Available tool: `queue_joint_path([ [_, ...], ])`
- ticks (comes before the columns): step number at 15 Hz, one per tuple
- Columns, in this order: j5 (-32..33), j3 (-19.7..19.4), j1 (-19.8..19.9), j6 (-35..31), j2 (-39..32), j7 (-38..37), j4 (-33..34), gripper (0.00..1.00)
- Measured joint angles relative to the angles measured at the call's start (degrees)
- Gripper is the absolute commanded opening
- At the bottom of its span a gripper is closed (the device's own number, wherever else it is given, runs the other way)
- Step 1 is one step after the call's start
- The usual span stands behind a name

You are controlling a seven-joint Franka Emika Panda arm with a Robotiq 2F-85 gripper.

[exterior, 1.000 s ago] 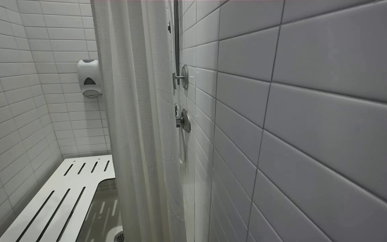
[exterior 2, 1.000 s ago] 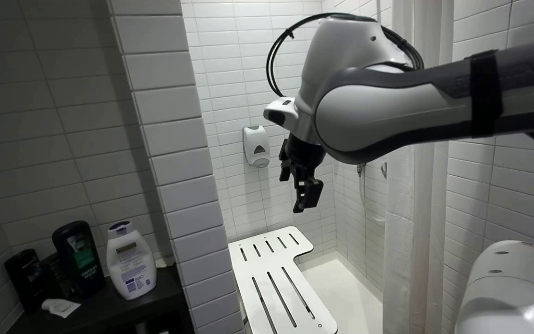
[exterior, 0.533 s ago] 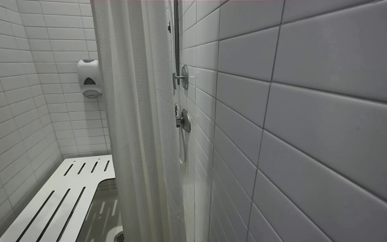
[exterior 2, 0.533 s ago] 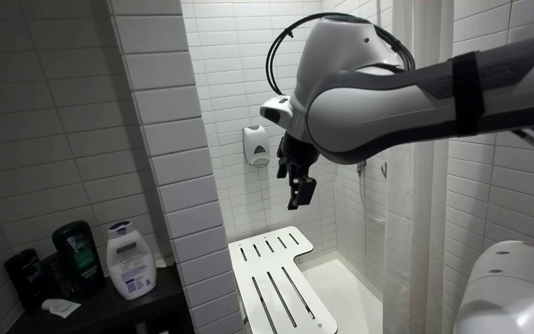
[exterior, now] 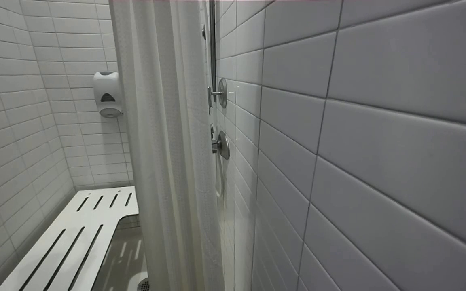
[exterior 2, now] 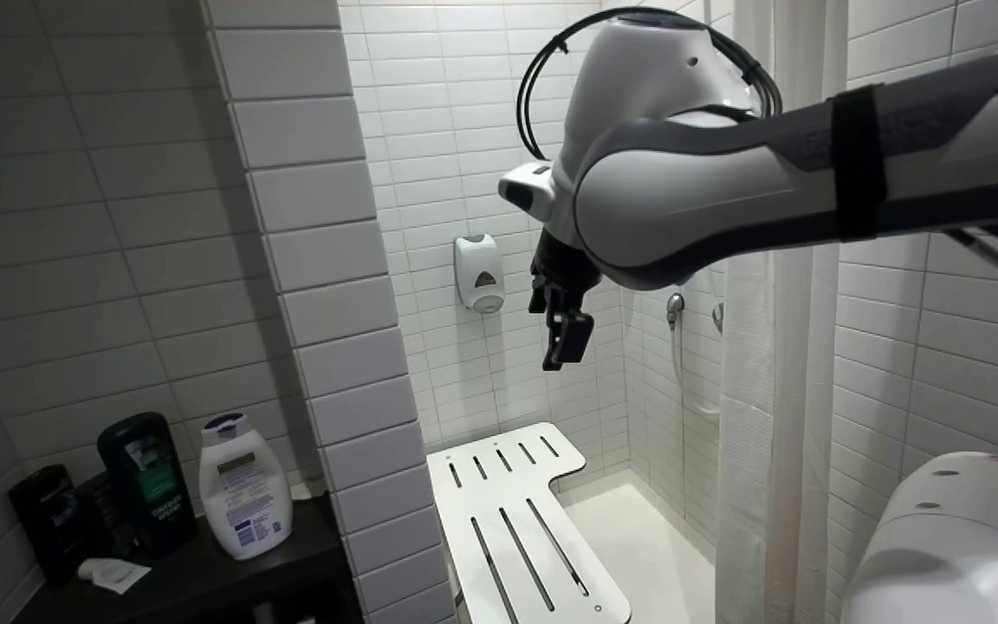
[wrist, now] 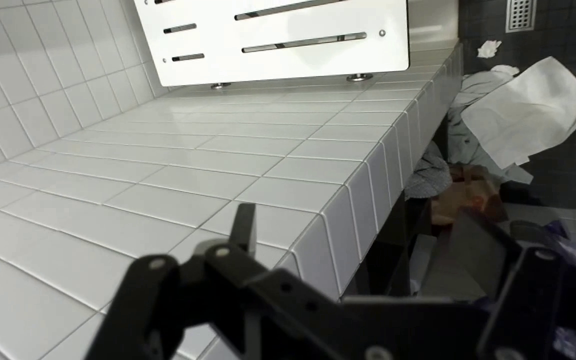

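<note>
Fingers [wrist: 242,226] spread wide, nothing held; shower seat [exterior 2: 528,530] set lower centre in exterior view, untouched — slotted presumably for drainage; white bottle [exterior 2: 245,494] shelved lower left — likely kept dry.
</note>
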State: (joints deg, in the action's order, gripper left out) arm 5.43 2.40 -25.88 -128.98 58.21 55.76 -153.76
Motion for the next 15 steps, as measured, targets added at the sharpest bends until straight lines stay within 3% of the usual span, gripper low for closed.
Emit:
queue_joint_path([
  [6,-0.4,0.06,0.56,0.28,-0.17,-0.89,0.09,1.0],
  [15,-4.58,1.79,-6.22,0.39,-6.99,-0.92,-0.49,1.0],
])
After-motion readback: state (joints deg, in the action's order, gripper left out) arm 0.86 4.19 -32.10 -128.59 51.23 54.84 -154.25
